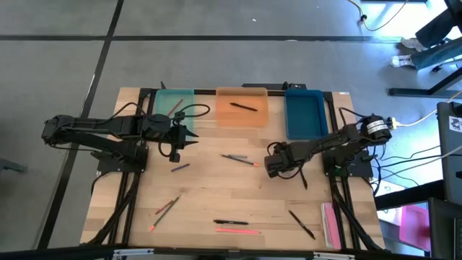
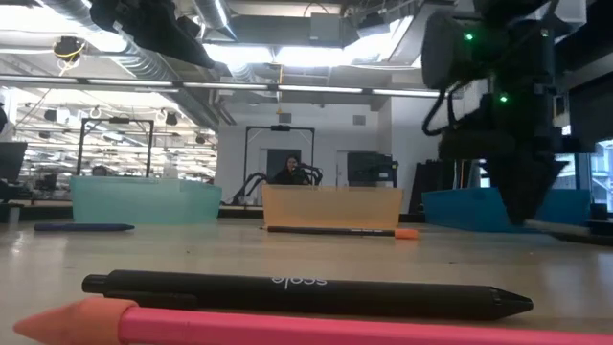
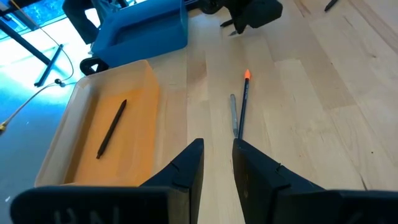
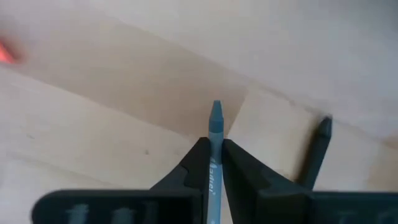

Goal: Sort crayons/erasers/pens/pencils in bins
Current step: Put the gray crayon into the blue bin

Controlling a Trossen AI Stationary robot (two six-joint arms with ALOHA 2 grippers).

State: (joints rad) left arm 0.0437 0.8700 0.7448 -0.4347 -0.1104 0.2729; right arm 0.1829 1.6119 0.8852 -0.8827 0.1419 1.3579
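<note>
My right gripper (image 1: pixel 273 165) (image 4: pixel 214 155) stands low over the middle-right of the table, shut on a blue crayon (image 4: pixel 215 124). A short black stick (image 4: pixel 316 152) lies on the wood next to it. My left gripper (image 1: pixel 190 136) (image 3: pixel 217 152) hovers right of the teal bin (image 1: pixel 173 108), slightly open and empty, pointing toward a dark pencil with an orange tip (image 3: pixel 242 102) (image 1: pixel 240 159). The orange bin (image 1: pixel 242 115) (image 3: pixel 74 124) holds one black pen (image 3: pixel 112 127). A pencil lies in the teal bin. The blue bin (image 1: pixel 304 112) stands far right. My right gripper pinches the blue crayon between its two fingers (image 4: pixel 194 163), which lie along it. The crayon's pointed end (image 4: pixel 216 112) sticks out ahead of the fingertips, over the wood. The fingers slant down at the table; whether the crayon is lifted clear I cannot tell.
Loose on the near half of the table: a black pen (image 1: pixel 231 222) (image 2: pixel 306 287), a pink pencil (image 1: pixel 238 231) (image 2: pixel 287 326), two pencils (image 1: pixel 166 208), another black pen (image 1: pixel 302 224), a pink flat strip (image 1: pixel 330 224). A blue crayon (image 1: pixel 180 167) lies below my left gripper.
</note>
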